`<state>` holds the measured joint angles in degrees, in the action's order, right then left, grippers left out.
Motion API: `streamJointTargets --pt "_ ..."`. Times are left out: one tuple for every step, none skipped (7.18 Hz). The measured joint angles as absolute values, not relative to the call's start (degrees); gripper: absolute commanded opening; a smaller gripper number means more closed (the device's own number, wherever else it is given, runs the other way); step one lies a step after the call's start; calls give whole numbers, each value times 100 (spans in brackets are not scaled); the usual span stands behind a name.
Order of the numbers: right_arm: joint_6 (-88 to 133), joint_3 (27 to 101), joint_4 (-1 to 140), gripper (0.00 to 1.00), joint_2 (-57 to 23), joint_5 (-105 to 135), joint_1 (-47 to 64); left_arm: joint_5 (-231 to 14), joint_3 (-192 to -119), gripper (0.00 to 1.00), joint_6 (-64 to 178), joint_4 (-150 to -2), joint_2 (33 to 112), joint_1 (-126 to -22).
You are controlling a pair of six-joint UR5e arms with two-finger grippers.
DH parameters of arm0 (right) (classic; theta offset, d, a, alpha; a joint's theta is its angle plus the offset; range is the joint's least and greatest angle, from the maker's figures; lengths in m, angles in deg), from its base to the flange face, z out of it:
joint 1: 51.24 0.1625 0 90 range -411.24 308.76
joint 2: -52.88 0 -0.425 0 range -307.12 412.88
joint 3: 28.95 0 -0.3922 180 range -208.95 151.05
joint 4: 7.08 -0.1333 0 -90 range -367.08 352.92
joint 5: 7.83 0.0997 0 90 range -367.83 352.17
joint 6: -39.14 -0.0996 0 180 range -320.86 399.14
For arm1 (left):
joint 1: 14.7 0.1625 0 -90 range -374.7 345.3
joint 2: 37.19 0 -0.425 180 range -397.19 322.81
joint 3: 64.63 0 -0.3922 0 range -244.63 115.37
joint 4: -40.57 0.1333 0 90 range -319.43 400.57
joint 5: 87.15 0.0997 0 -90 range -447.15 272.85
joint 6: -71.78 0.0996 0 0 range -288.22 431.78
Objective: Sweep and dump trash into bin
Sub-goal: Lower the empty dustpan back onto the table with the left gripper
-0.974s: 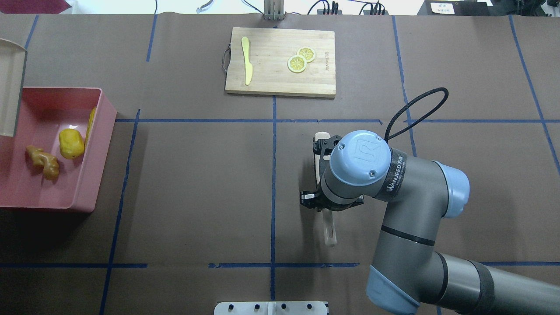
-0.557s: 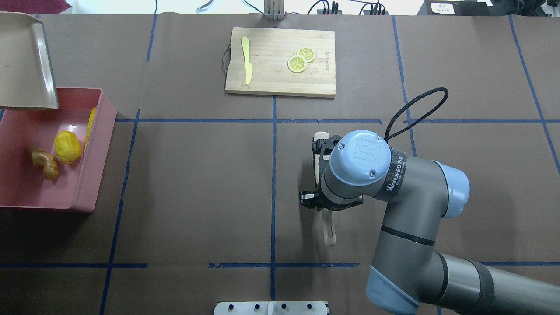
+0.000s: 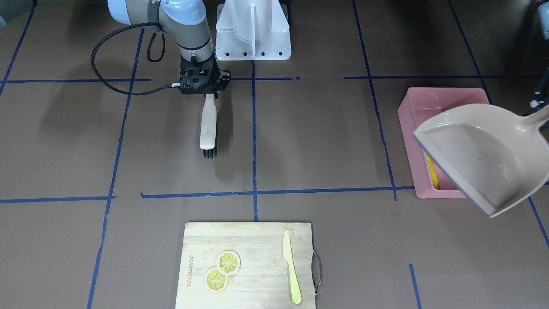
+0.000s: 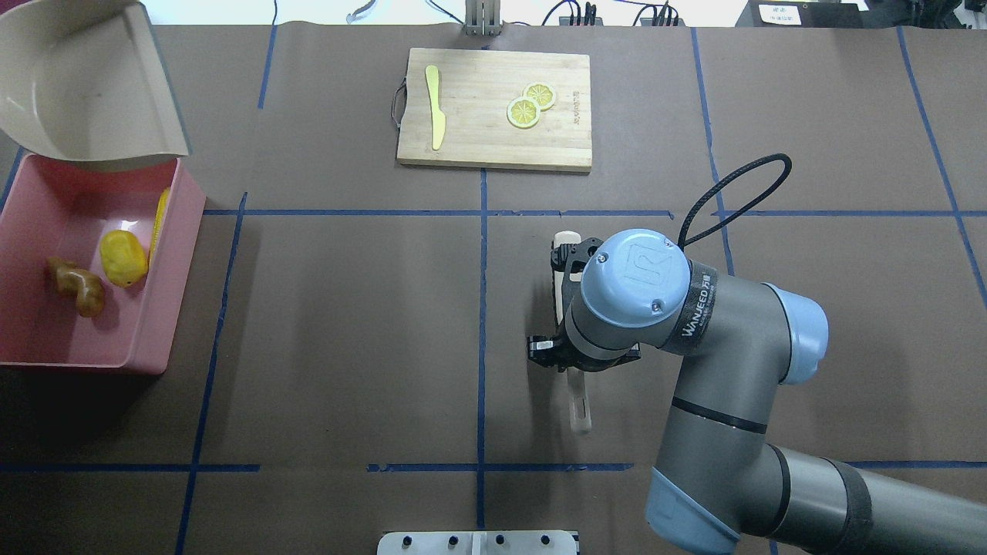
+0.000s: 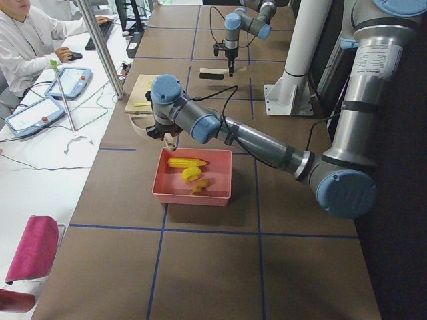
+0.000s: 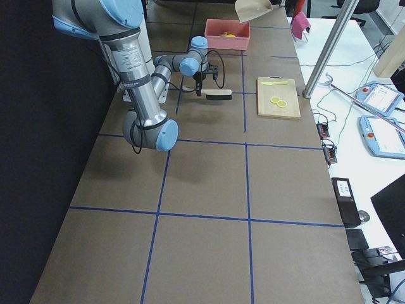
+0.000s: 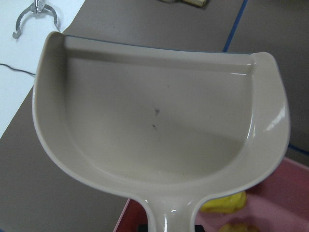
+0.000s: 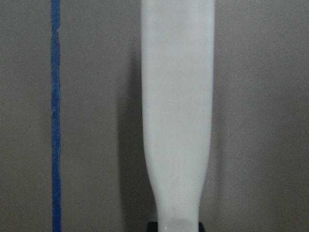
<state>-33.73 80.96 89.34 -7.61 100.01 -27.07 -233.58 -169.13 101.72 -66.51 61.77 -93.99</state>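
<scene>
The corn cob, yellow lump and ginger root all lie in the pink bin. The left tool pinches the empty dustpan above its far end. If it comes down, it might bump the rim. The right tool pinches the brush. The cutting board sits well apart — nothing blocks the way.

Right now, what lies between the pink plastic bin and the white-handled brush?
Nothing: between the pink plastic bin and the white-handled brush the brown table is bare except blue tape lines, per the overhead view.
</scene>
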Motion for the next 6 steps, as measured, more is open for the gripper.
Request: streamJointTargets --pt "-3383 8138 8934 0 -771 10001 -2706 -23374 -16983 0 9756 -7037 6188 -8934" --pt "-3387 8168 8936 0 -787 10001 -2702 -23361 -17073 0 9446 -7270 6215 -8469" --pt "-3395 8185 8939 0 -792 10001 -2700 -23332 -17153 0 9185 -7370 6302 -8033" --pt "-3407 8204 8940 0 -791 10001 -2699 -23187 -17191 0 8956 -7405 6433 -7580" --pt "-3413 8220 8937 0 -795 10001 -2699 -22869 -17198 1 8807 -7416 6553 -7094" --pt "-3415 8225 8935 0 -802 10001 -2698 -22476 -17163 4 8743 -7420 6681 -6573"
